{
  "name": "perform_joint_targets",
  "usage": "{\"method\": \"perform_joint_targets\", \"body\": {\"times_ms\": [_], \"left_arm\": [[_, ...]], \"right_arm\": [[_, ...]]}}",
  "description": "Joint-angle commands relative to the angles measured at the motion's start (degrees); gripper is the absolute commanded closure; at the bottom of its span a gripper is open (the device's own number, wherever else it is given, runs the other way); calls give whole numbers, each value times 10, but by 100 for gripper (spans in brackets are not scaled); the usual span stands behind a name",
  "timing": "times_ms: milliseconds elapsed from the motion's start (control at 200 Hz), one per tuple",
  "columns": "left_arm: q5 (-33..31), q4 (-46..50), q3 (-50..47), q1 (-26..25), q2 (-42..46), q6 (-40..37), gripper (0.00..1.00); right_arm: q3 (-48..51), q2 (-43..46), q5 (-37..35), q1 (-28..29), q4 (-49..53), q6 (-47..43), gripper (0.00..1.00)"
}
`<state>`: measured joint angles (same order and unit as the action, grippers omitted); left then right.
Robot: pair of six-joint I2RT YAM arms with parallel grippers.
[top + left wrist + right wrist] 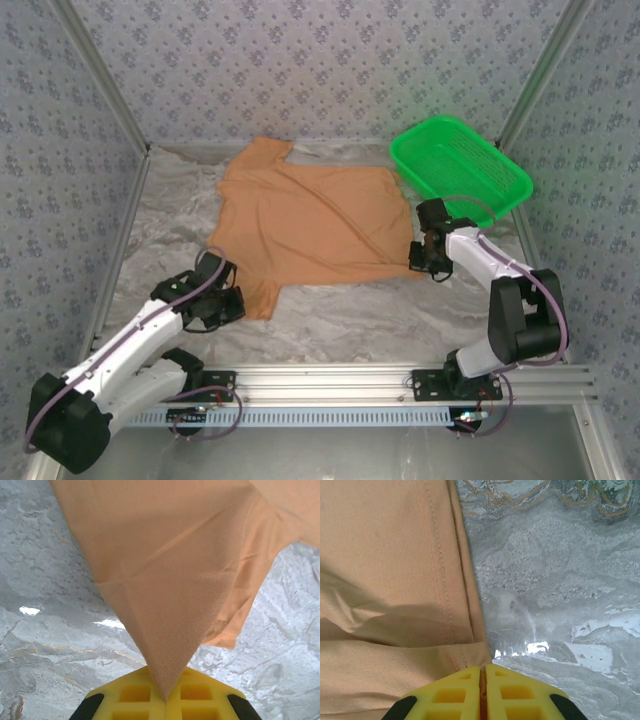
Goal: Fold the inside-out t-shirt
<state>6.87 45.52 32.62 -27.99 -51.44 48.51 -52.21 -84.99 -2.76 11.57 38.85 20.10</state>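
Grey marbled table (340,320) is lying bare along its near strip and left side, with patterned walls closing it in. The t-shirt (310,225) is lying spread across the middle toward the back, its far right corner near the green basket (460,165). The left gripper (222,300) is clenching the shirt's near-left corner, cloth tenting into its closed jaws. The right gripper (428,255) is pinching the near-right hem corner, with bare table beside it.

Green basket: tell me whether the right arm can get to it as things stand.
Probably yes: the green basket sits just beyond the right claw with nothing between them. But that claw is shut on the t-shirt at its edge and would have to let go first.
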Motion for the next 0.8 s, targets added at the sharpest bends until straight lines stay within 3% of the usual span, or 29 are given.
{"method": "perform_joint_targets", "body": {"times_ms": [0,260,410,610,794], "left_arm": [[39,16,23,24,-3,-1,100],[117,10,105,132,-32,-61,100],[161,-49,149,204,-73,-76,100],[161,-118,192,260,-153,-95,100],[127,-153,260,268,-226,-103,100]], "right_arm": [[-2,-5,-6,-4,5,9,89],[-47,-12,2,-5,7,1,93],[-88,-27,4,-5,5,-5,94],[-156,-86,-30,-5,6,-20,95],[-239,-156,-42,-3,-4,-25,95]]}}
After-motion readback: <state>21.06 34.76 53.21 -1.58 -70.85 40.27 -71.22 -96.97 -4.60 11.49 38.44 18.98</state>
